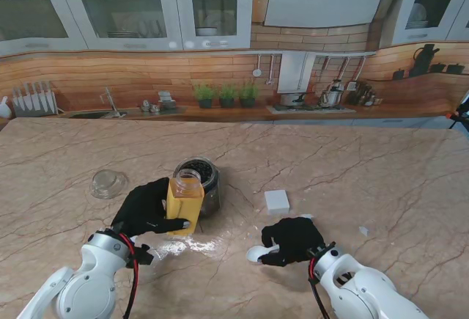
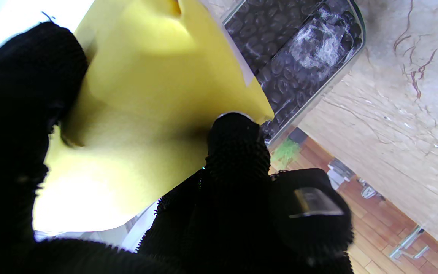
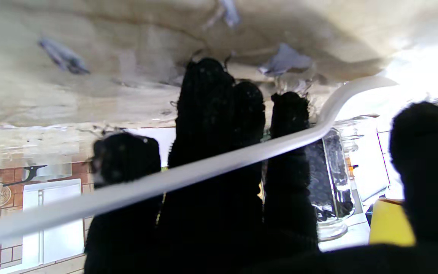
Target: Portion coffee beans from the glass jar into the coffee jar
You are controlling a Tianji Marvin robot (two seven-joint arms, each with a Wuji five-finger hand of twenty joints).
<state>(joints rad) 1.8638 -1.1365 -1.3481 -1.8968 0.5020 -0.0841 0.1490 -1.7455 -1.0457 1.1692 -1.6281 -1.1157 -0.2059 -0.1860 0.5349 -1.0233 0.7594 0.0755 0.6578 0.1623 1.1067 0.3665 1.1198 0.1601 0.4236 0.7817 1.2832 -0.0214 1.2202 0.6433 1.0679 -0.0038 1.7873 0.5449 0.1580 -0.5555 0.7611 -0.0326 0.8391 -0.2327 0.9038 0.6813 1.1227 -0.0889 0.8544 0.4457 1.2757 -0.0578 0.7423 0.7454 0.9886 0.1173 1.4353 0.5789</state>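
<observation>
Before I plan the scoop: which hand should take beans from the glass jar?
Right. The right hand grips a white spoon and nothing else, while the left hand is shut on the yellow jar beside the glass jar.

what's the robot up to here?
It's partway through portioning coffee beans. The left hand is closed around the yellow-labelled coffee jar, open-topped and upright right beside the glass jar of dark beans. The right hand rests low on the table holding a white spoon, with its white handle crossing the fingers in the wrist view. A clear lid lies off to the left, and a small white block sits beyond the right hand.
</observation>
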